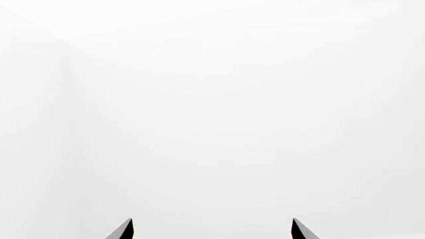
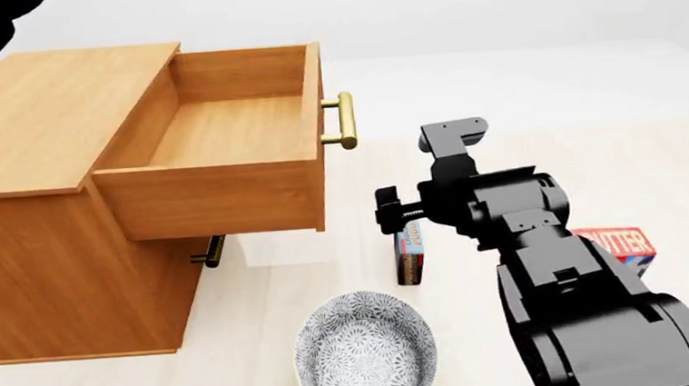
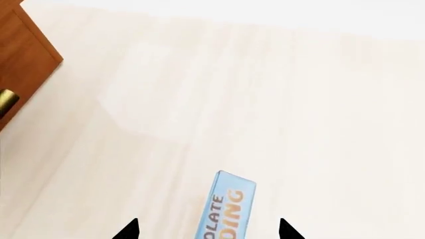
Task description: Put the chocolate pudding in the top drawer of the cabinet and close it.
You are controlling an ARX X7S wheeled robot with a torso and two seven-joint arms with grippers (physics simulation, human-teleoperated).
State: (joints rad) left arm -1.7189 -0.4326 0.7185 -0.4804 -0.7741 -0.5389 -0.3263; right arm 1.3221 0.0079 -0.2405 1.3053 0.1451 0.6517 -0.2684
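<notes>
The chocolate pudding (image 2: 410, 252) is a thin light blue box standing on its edge on the pale floor, right of the cabinet (image 2: 48, 114). In the right wrist view the pudding (image 3: 227, 206) lies between my right gripper's (image 3: 208, 229) fingertips, which stand open on either side of it, apart from it. The top drawer (image 2: 224, 128) is pulled out and empty, its brass handle (image 2: 339, 120) facing my right arm (image 2: 529, 235). My left gripper (image 1: 212, 229) is open and sees only white background.
A patterned grey bowl (image 2: 366, 355) sits on the floor in front of the pudding. An orange-red butter box (image 2: 617, 243) lies behind my right arm. A lower drawer's handle (image 2: 211, 251) shows beneath the open drawer. A cabinet corner (image 3: 27, 55) shows in the right wrist view.
</notes>
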